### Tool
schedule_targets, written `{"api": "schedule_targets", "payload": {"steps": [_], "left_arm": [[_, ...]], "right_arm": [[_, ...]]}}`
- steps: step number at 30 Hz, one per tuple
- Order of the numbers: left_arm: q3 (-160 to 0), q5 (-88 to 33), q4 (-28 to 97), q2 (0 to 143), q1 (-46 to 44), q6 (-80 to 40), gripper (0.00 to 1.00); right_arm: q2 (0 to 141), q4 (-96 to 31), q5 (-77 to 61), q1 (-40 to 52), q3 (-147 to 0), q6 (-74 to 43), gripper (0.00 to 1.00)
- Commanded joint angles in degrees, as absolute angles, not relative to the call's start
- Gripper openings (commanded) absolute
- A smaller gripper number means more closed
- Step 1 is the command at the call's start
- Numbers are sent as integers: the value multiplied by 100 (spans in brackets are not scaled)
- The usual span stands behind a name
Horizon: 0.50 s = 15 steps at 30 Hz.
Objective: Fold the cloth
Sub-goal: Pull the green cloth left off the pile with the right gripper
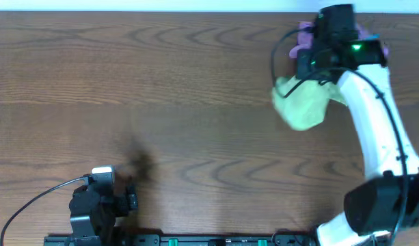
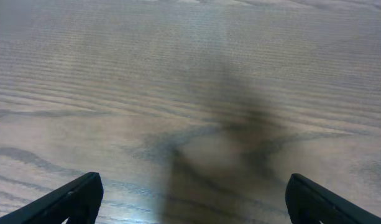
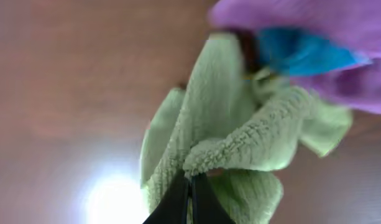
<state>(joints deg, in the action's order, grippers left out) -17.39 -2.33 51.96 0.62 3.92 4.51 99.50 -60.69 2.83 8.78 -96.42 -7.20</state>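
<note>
Right wrist: right gripper [image 3: 190, 183] is clamping lime-green cloth [image 3: 240, 146] beside purple cloth [image 3: 314, 25]; likely pickup step, next needing flat spreading; left gripper [image 2: 190, 196] is idling, jaws apart.

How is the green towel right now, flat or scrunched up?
Scrunched up. The green towel is a crumpled lump, not spread flat, and the right hand is pinched shut on a bunched fold of it.

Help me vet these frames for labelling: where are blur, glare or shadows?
Overhead: sharp, a dark shadow on the table. Left wrist: soft grain, broad shadow mid-frame. Right wrist: the cloth fairly sharp, purple cloth blurred, white glare lower left.
</note>
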Motion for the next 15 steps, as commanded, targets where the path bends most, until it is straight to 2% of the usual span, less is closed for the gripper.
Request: {"api": "schedule_targets", "payload": {"steps": [1, 8, 15], "left_arm": [[-1662, -150, 5500, 25, 395, 515, 95], [-1662, -150, 5500, 25, 395, 515, 95], [-1662, -150, 5500, 25, 395, 515, 95]], "right_arm": [[9579, -6346, 244, 1476, -9719, -655, 1], [9223, -7013, 16, 2871, -9719, -751, 2], [9225, -7035, -8, 3848, -9719, -880, 2]]}}
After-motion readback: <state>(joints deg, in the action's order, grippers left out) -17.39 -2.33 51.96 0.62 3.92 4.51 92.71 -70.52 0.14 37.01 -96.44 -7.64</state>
